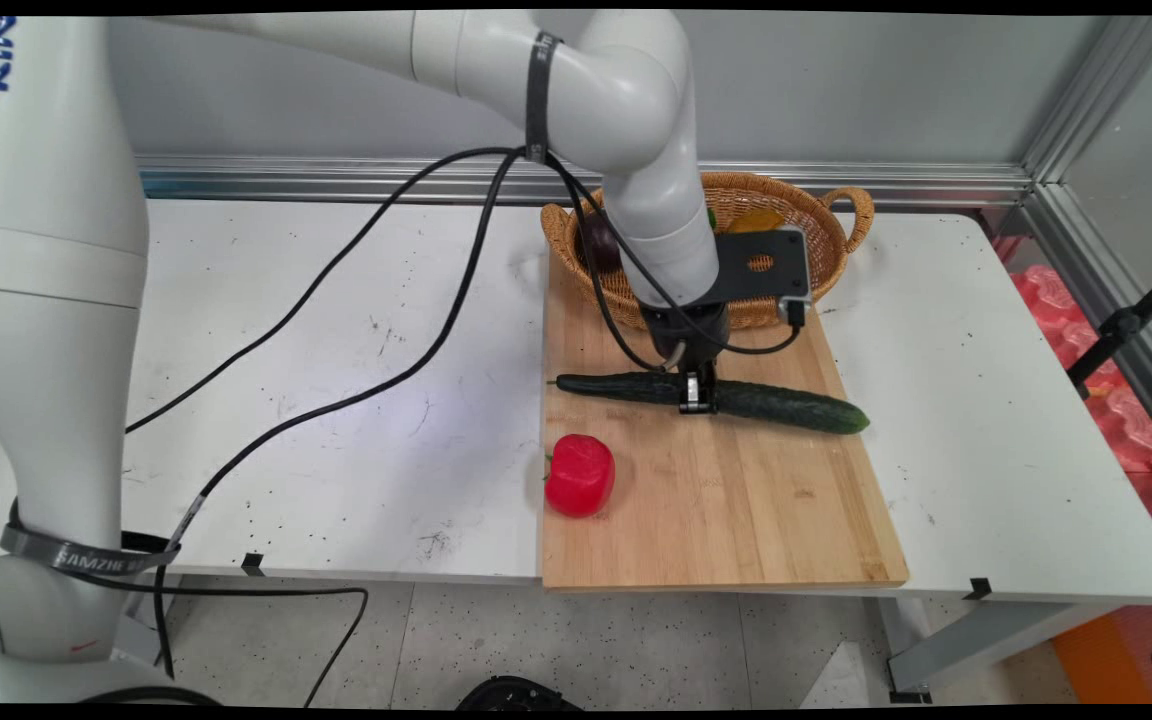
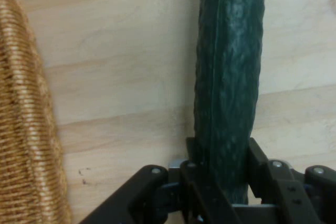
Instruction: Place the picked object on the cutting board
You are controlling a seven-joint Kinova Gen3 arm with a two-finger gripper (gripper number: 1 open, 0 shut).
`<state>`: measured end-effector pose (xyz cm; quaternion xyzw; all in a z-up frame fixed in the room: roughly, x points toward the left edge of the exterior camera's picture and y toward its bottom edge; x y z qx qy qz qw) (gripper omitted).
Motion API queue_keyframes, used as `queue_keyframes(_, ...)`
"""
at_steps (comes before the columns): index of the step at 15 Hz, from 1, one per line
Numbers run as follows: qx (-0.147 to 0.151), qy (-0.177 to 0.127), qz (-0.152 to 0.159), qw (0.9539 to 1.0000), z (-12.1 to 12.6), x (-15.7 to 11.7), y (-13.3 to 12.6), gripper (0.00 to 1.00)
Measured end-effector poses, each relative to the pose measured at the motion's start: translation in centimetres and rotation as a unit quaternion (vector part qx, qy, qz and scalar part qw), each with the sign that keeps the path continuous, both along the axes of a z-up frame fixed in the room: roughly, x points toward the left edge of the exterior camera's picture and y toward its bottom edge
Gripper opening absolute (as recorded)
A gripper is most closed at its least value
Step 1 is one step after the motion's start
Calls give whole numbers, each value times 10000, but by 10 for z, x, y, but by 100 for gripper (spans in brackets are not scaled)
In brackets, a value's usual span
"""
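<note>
A long dark green cucumber (image 1: pixel 786 405) lies across the wooden cutting board (image 1: pixel 736 520). My gripper (image 1: pixel 697 396) is down over its middle, and the black fingers (image 2: pixel 260 163) press against both sides of the cucumber (image 2: pixel 228 77), shut on it. It still rests on the board (image 2: pixel 115 77). A red bell pepper (image 1: pixel 579 475) sits at the board's left edge, in front of the cucumber. The woven basket (image 1: pixel 826 225) stands just behind the gripper, and its side (image 2: pixel 26 129) fills the left of the hand view.
The basket holds a dark purple item (image 1: pixel 600 248) and some yellow and green produce (image 1: pixel 756 218). Black cables (image 1: pixel 386 300) hang from the arm over the left of the white table (image 1: pixel 986 400). A metal rail runs along the wall behind.
</note>
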<state>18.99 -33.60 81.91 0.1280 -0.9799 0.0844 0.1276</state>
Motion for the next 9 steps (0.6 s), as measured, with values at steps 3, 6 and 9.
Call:
queue_keyframes(3, -22, -67, -95, 9999, -6, 0, -2, 100)
queue_keyframes(6, -72, -98, -162, 9998, -7, 1, -3, 100)
queue_keyframes(9, -113, -84, -235, 9996, -3, 3, -2, 100)
